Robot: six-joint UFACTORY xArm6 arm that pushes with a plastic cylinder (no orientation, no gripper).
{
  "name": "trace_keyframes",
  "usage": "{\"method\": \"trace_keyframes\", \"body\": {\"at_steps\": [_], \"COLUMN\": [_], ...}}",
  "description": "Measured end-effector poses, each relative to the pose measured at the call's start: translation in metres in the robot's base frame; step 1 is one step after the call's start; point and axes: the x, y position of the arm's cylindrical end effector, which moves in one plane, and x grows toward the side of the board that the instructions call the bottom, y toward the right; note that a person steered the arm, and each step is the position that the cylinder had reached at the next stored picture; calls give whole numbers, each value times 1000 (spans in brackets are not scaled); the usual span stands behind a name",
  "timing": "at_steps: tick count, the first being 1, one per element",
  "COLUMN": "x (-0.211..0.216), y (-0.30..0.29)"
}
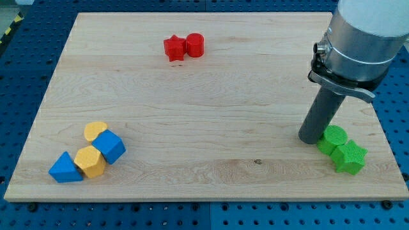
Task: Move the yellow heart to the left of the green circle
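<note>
My tip (311, 138) rests on the wooden board (192, 108) at the view's right, just beside the left edge of the green circle (333, 138), perhaps touching it; it holds nothing, being a bare rod. The yellow heart (95, 131) lies far across the board at the view's lower left, touching a blue block (110, 146). So the heart sits well to the left of my tip and about level with it, and I judge the coming move a long sweep leftward to get behind it
</note>
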Motion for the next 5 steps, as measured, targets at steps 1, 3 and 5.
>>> {"method": "trace_keyframes", "body": {"at_steps": [1, 3, 5], "x": [0, 0, -18], "y": [0, -113, -232]}}
